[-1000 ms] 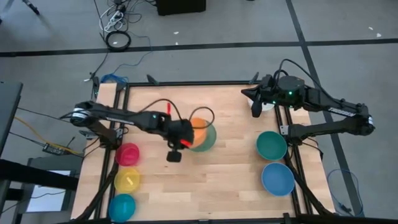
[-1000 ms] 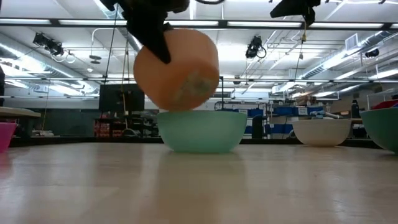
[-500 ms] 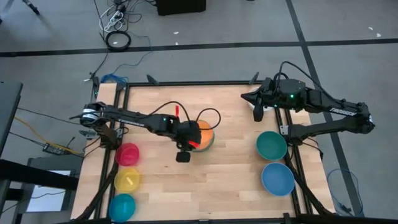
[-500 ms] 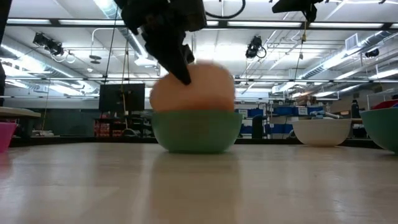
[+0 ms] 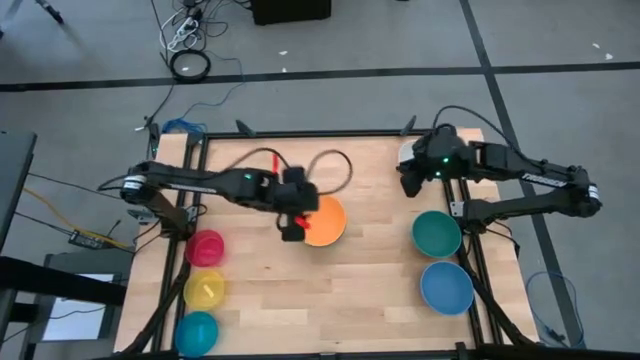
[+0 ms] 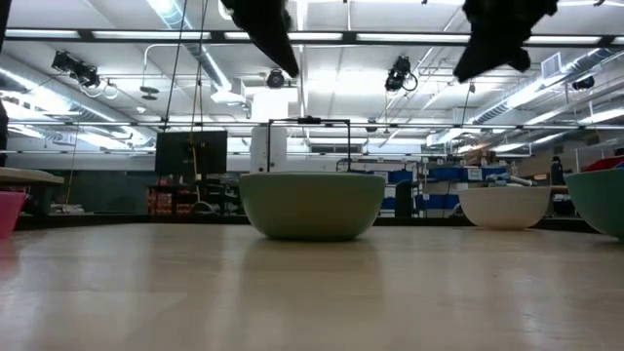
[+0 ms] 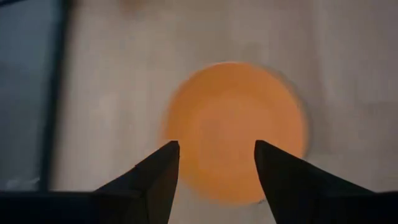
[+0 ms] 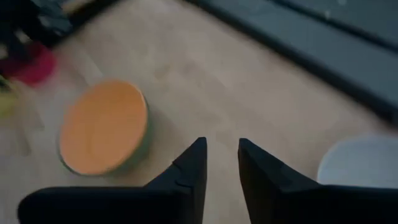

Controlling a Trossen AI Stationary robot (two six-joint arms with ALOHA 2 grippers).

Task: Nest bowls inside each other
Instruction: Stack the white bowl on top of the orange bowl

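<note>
The orange bowl (image 5: 325, 222) sits nested in the pale green bowl (image 6: 312, 205), which stands on its base mid-table; the low view shows only the green wall. My left gripper (image 7: 214, 146) hovers open above the orange bowl (image 7: 236, 130), at its left side (image 5: 303, 212), touching nothing. My right gripper (image 8: 221, 143) hangs at the far right (image 5: 408, 183), its fingers a narrow gap apart with nothing between them. It is up in the air near the white bowl (image 8: 364, 162), which stands on the table.
A teal bowl (image 5: 437, 233) and a blue bowl (image 5: 446, 287) stand along the right edge. Magenta (image 5: 205, 248), yellow (image 5: 204, 290) and cyan (image 5: 196, 332) bowls line the left edge. Bare wood lies between the middle and the near edge.
My left gripper has lowered the tilted orange bowl into the pale green bowl, let go of it and risen clear. The orange bowl now sits level inside, hidden behind the green wall in the low view. My right gripper has sunk a little and tipped further downward.
</note>
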